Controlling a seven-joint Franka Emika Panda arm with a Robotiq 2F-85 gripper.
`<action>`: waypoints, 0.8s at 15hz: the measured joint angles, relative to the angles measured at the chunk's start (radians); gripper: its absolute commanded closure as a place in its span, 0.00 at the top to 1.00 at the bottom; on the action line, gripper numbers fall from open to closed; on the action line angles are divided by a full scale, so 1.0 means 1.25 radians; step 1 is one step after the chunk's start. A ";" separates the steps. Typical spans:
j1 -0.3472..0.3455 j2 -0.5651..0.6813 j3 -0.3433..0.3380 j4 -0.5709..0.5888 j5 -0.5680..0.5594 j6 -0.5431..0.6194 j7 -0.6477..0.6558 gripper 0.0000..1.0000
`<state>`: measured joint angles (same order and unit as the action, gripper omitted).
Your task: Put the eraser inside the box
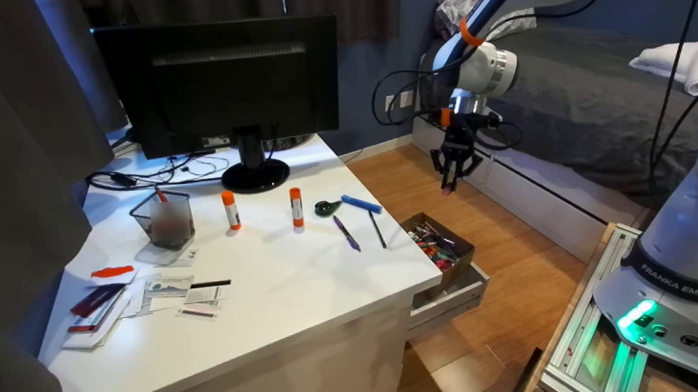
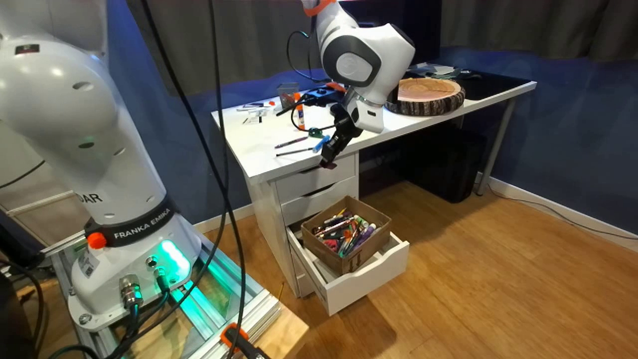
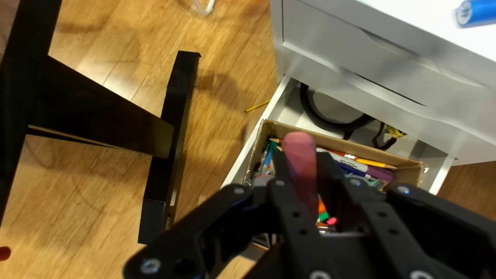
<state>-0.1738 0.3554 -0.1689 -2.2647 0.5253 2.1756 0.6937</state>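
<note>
The pink eraser (image 3: 300,155) is pinched between the fingers of my gripper (image 3: 303,170) in the wrist view, its rounded end sticking out past the fingertips. The eraser also shows as a small pink tip in both exterior views (image 1: 446,192) (image 2: 330,165), below the gripper (image 1: 449,181) (image 2: 326,160). The open brown cardboard box (image 2: 369,255) holds several pens, markers and pencils. It stands in the pulled-out drawer and also shows in the wrist view (image 3: 341,145), behind and below the eraser. The gripper is well above the box, beside the desk edge.
The white drawer (image 2: 369,281) is open under the desk (image 1: 306,282). On the desk lie a blue marker (image 1: 362,204), a green tape dispenser (image 1: 327,208), two pens, two glue sticks, cards and a mesh cup. A monitor (image 1: 219,81) stands behind.
</note>
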 measured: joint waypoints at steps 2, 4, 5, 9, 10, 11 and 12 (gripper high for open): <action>-0.001 0.059 0.003 0.043 0.000 -0.020 0.000 0.06; -0.004 0.140 0.011 0.100 0.004 -0.030 -0.002 0.06; -0.005 0.181 0.015 0.129 0.006 -0.030 -0.004 0.06; -0.007 0.322 0.027 0.245 0.019 -0.023 -0.006 0.06; -0.009 0.349 0.028 0.271 0.021 -0.023 -0.007 0.06; -0.011 0.373 0.029 0.296 0.021 -0.023 -0.007 0.06; -0.015 0.395 0.029 0.319 0.021 -0.023 -0.008 0.06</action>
<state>-0.1921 0.8494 -0.1326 -1.8663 0.5519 2.1468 0.6840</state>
